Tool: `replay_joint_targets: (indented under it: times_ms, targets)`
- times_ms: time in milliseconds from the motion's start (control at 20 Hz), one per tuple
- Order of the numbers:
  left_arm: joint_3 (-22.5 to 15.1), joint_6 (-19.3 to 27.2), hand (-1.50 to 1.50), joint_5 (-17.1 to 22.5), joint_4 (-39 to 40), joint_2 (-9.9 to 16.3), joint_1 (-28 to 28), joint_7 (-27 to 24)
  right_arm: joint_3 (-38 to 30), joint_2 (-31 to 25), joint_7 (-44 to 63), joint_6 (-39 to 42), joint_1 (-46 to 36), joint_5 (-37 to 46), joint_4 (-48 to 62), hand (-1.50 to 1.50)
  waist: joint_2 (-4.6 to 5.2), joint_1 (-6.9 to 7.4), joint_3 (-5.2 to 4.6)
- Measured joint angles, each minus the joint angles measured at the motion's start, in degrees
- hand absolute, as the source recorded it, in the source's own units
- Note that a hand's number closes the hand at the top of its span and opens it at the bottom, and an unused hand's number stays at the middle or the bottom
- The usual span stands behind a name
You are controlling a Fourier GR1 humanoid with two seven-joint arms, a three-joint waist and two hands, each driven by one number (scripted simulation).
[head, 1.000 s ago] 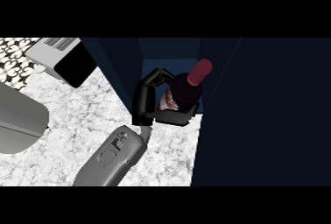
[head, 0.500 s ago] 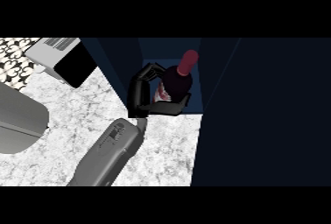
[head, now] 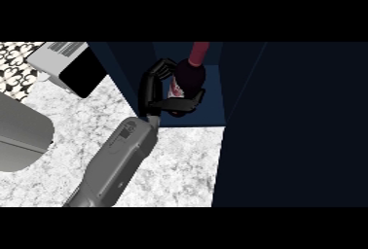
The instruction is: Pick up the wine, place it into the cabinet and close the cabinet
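Since prev frame the wine moved deeper into the cabinet; left hand curled around it. Set upright on shelf, then release w/o tipping

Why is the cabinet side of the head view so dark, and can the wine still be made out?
Head view: the dark blue cabinet fills the right side, unlit, nearly black, no detail inside. The marble counter at left is bright and evenly lit. The wine bottle reads as dark red against the cabinet; the black left hand curled round it blends into the gloom. No glare.
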Motion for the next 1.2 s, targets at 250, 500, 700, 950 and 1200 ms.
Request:
replay_joint_targets:
  times_ms: [250,500,700,950,1200]
  targets:
    - [1.72,-1.26,1.5,1.3,7.05,-0.11,-4.29,-0.72,1.0,0.51,-0.5,-0.13,0.67,0.19,0.03,-1.5,0.06,-0.21,-0.01]
    - [2.41,-1.0,1.5,2.8,12.57,-0.08,-8.22,-1.89,-0.1,0.09,-0.67,1.0,1.24,-0.25,-0.04,-1.5,0.1,-0.46,0.0]
    - [4.09,-0.82,1.5,2.73,17.53,-0.1,-10.96,-5.86,0.39,0.56,-0.44,0.81,0.31,-0.3,0.09,-1.5,0.19,-0.75,-0.01]
    - [6.02,-0.18,1.5,2.12,23.66,0.02,-15.16,-10.32,0.1,0.59,0.44,0.73,-0.77,-0.46,0.14,-1.5,0.36,-1.09,-0.04]
    - [7.89,0.49,1.5,2.56,28.43,0.18,-18.59,-12.9,-0.22,0.55,0.71,0.95,-1.32,-0.53,0.28,-1.5,0.42,-1.19,-0.03]
